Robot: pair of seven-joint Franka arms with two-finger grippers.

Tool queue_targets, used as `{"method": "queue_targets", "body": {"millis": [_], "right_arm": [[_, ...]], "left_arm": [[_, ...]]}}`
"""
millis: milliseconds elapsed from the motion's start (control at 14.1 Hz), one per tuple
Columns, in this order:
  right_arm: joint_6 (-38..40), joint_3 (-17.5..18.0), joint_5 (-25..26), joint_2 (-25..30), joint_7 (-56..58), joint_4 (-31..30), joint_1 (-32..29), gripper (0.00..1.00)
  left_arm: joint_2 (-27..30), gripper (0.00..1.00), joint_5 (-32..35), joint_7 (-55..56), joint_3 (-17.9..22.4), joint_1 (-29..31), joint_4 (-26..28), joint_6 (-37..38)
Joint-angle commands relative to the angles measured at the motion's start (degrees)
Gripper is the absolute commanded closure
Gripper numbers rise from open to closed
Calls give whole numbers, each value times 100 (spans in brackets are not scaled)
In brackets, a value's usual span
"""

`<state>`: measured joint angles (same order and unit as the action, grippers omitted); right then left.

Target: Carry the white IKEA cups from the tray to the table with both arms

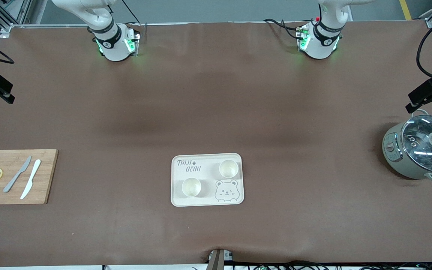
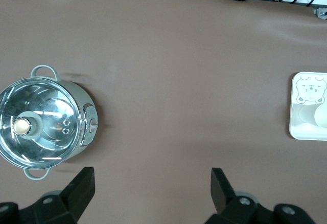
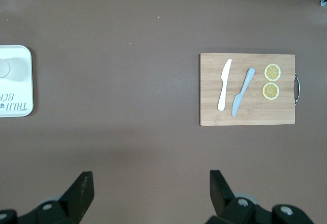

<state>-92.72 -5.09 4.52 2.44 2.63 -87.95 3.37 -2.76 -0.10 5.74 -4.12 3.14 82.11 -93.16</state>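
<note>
Presently both white IKEA cups [image 1: 228, 168] [image 1: 191, 186] stand upright on the tray [image 1: 207, 201], low centre of the front view, untouched. Left gripper [image 2: 153, 183] and right gripper [image 3: 151, 183] hang wide, empty, over bare bench [image 1: 216, 93], waiting to start.

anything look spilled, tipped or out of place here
Nothing stands out. Both white cups stand upright on the tray, nothing is spilled, and the pot's lid sits squarely on it.
</note>
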Motion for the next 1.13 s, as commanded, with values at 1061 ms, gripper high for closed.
{"method": "queue_targets", "body": {"millis": [1061], "right_arm": [[-396, -18, -258, -1595, -2826, 1401, 1314, 0]], "left_arm": [[-664, 0, 28, 155, -36, -120, 25, 254]]}}
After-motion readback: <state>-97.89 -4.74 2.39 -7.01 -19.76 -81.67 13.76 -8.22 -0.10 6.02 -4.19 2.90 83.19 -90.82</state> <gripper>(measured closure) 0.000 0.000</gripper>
